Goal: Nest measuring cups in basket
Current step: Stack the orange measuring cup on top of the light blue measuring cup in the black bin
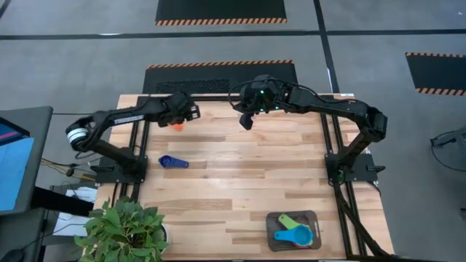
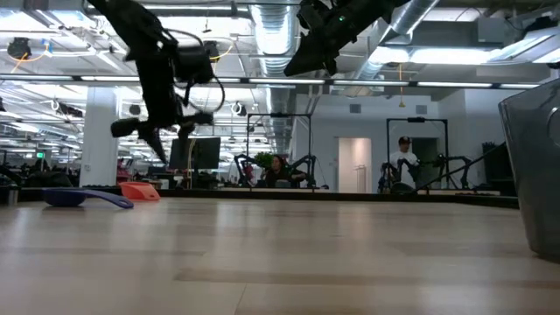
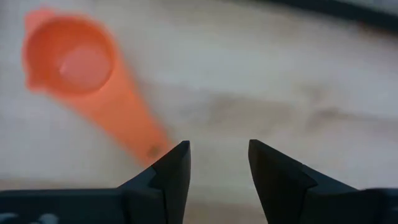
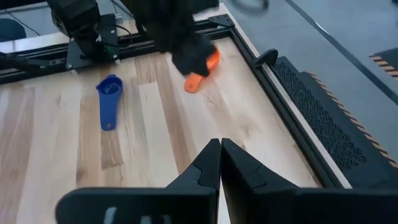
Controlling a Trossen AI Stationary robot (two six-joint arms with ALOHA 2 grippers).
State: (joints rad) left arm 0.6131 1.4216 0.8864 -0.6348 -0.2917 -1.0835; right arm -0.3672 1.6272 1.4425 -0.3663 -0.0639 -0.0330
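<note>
An orange measuring cup (image 3: 68, 59) lies on the wooden table near the far left edge, its flat handle (image 3: 134, 134) running toward my left gripper (image 3: 217, 155). That gripper hovers open just above it (image 1: 177, 124), pointing steeply down, the handle's end beside one fingertip. A blue cup (image 1: 173, 161) lies on the table nearer the left edge. The basket (image 1: 271, 218) at the near right holds green, yellow, blue and red cups. My right gripper (image 1: 246, 122) hangs shut and empty high over the far middle.
A potted plant (image 1: 124, 229) stands at the near left corner. Black frame rails (image 4: 292, 124) run along the table's edges. The wide middle of the table (image 1: 247, 175) is bare wood. The basket's wall (image 2: 538, 175) rises at the low view's right.
</note>
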